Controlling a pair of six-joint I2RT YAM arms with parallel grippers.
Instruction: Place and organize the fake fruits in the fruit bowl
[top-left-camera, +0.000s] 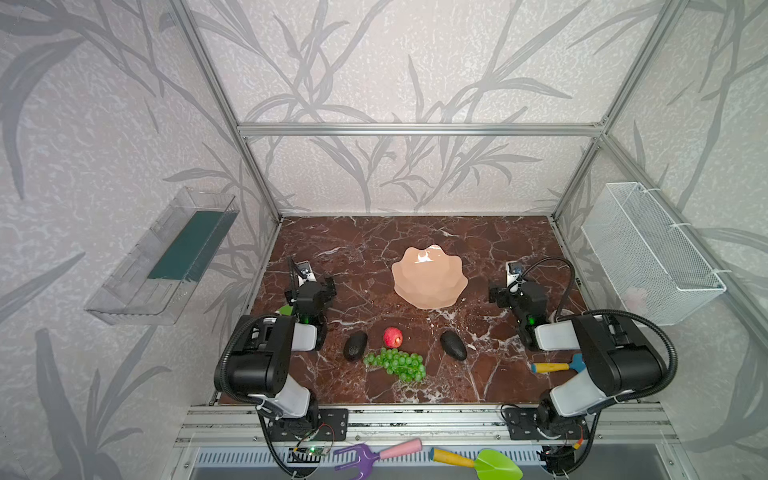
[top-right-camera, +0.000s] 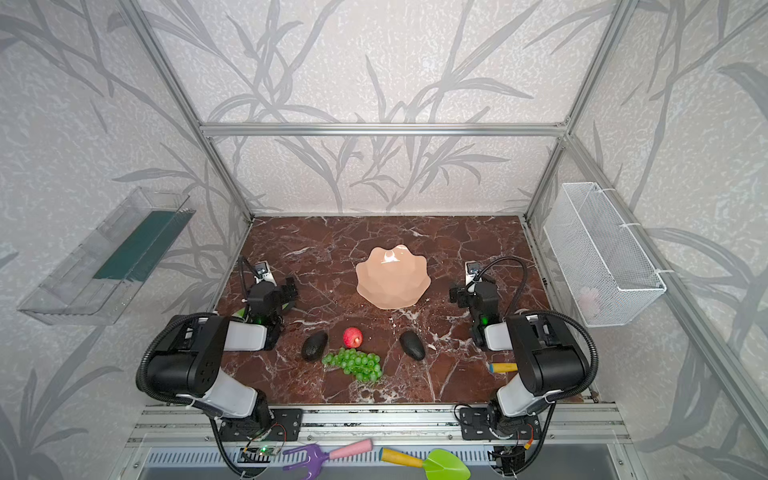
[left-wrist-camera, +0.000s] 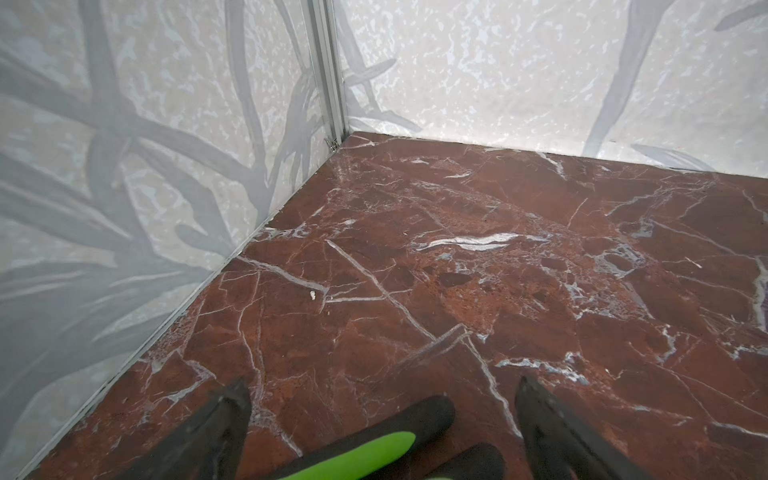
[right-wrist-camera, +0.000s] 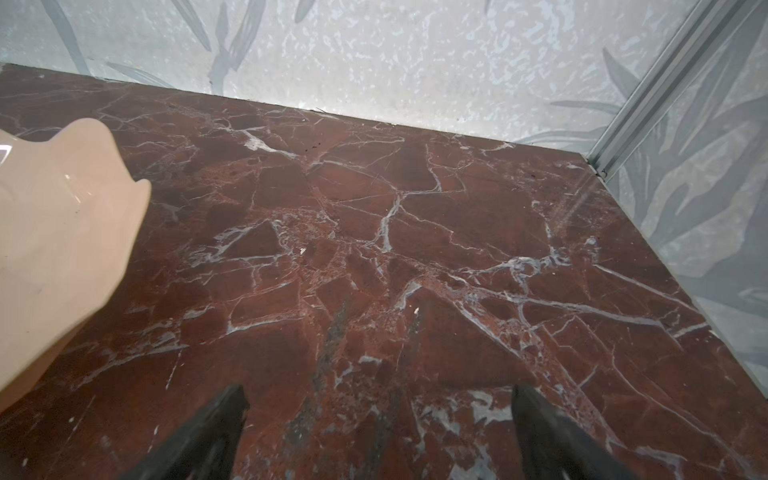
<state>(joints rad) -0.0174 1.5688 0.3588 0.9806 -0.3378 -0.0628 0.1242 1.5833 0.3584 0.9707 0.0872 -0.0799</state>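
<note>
Left tool (left-wrist-camera: 382, 386): jaws apart, low over table (top-left-camera: 353, 249).
Right tool (right-wrist-camera: 378, 390): jaws apart, beside fruit bowl (top-left-camera: 428, 278).
Fruit bowl: mid-table, upright.
Fruits: avocado A (top-left-camera: 355, 345), apple (top-left-camera: 392, 337) and avocado B (top-left-camera: 454, 345) in a row on table, between bowl and arm bases; grapes (top-left-camera: 397, 364) just beside apple.

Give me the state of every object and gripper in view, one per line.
fruit bowl: upright on the table, empty
apple: on the table, outside the fruit bowl
grapes: on the table, outside the fruit bowl
avocado by the left arm: lying on the table
avocado by the right arm: lying on the table
left gripper: open, holding nothing
right gripper: open, holding nothing
</note>
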